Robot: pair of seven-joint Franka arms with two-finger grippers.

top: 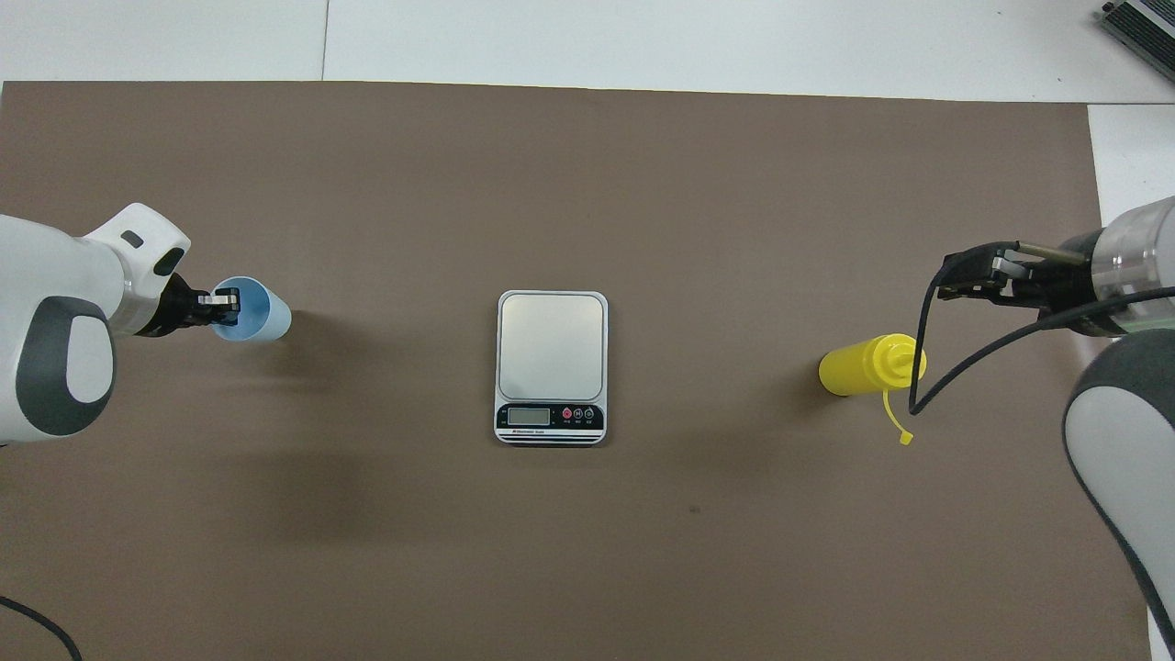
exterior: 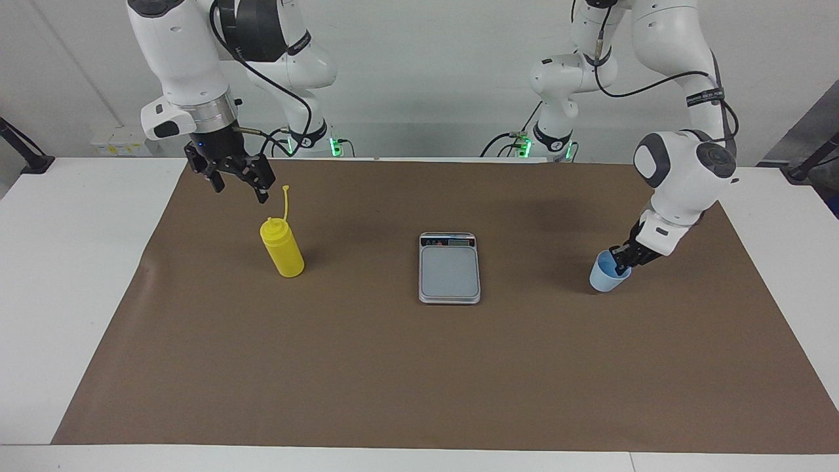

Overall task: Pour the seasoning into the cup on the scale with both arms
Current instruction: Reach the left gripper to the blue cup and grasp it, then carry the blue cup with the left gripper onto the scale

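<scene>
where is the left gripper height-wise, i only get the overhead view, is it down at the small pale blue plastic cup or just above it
Observer: Down at it. The facing view shows the left gripper shut on the rim of the small pale blue plastic cup, with one finger inside.
Operator: and the right one, touching anything
Observer: No. The right gripper hangs open in the air over the brown mat, higher than the nozzle of the bright yellow plastic squeeze bottle, which stands upright.
</scene>
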